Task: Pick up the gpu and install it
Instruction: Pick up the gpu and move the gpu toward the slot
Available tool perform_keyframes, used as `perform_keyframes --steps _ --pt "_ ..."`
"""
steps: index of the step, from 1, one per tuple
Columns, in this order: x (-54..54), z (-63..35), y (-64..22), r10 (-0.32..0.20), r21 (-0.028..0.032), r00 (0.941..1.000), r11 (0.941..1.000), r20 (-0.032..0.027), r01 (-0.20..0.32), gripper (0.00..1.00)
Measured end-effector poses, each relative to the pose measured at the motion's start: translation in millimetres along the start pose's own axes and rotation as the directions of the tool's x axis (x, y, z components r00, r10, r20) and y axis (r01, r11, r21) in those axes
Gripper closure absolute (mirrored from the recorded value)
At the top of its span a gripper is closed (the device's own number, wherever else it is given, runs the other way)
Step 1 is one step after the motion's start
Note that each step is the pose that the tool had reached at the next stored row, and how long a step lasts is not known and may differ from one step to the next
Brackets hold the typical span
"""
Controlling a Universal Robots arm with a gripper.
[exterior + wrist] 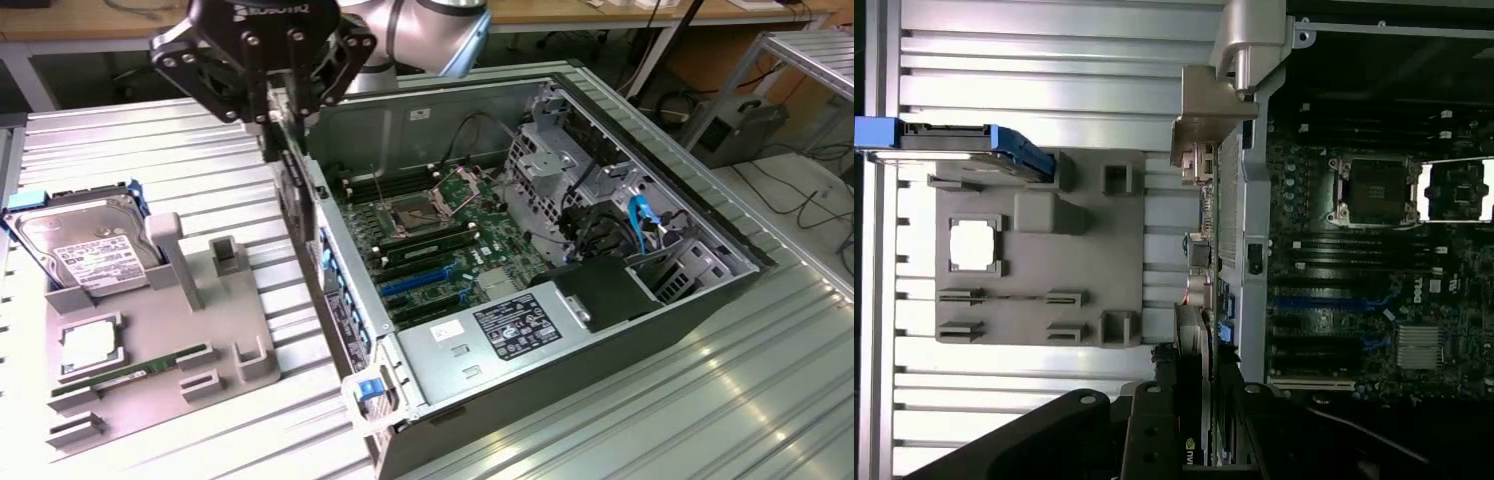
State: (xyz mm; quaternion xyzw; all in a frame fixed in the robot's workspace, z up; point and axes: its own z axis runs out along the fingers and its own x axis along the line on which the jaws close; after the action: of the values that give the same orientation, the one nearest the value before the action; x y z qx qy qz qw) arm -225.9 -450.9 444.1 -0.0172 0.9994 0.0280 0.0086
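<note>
The gpu (296, 210), a thin black card, hangs edge-on and upright from my gripper (283, 120), which is shut on its upper end. In the exterior view the card sits just outside the left wall of the open computer case (441, 350), above the gap between the case and the grey fixture. In the wrist view the gpu (1200, 290) runs away from the gripper (1196, 380) to its silvery bracket (1206, 125), right alongside the case wall. The motherboard's blue expansion slots (414, 285) lie inside the case with nothing in them.
A grey holder fixture (200, 340) lies at the exterior view's left of the case, carrying a silver hard drive (83, 250), a processor chip (88, 345) and a green memory stick (134, 372). Cables and a drive cage (627, 220) crowd the case's far side.
</note>
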Motion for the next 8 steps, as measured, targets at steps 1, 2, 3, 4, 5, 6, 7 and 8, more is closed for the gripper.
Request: perform_keyframes --steps 1,2,3,4,5,6,7,8 --pt "-5.5 -0.3 -0.8 0.0 -0.0027 1.0 1.0 0.0001 0.0 0.74" --pt "-11.1 -0.4 -1.5 0.0 -0.0064 1.0 1.0 0.0002 0.0 0.74" --pt "-18.6 -0.3 -2.2 0.0 -0.0121 1.0 0.9999 0.0004 0.0 0.74" --pt "-23.9 -0.2 -2.7 0.0 -0.0164 1.0 0.9999 0.0006 0.0 0.74" --pt "-29.1 -0.2 -3.0 0.0 -0.0199 1.0 0.9998 0.0007 0.0 0.74" --pt "-35.2 0.0 -3.4 0.0 -0.0238 1.0 0.9997 0.0009 0.0 0.74" --pt "-39.8 0.0 -3.7 0.001 -0.0262 1.0 0.9997 0.0009 0.0 0.74" --pt "-44.6 0.1 -4.1 0.001 -0.0282 1.0 0.9996 0.0011 -0.001 0.74"
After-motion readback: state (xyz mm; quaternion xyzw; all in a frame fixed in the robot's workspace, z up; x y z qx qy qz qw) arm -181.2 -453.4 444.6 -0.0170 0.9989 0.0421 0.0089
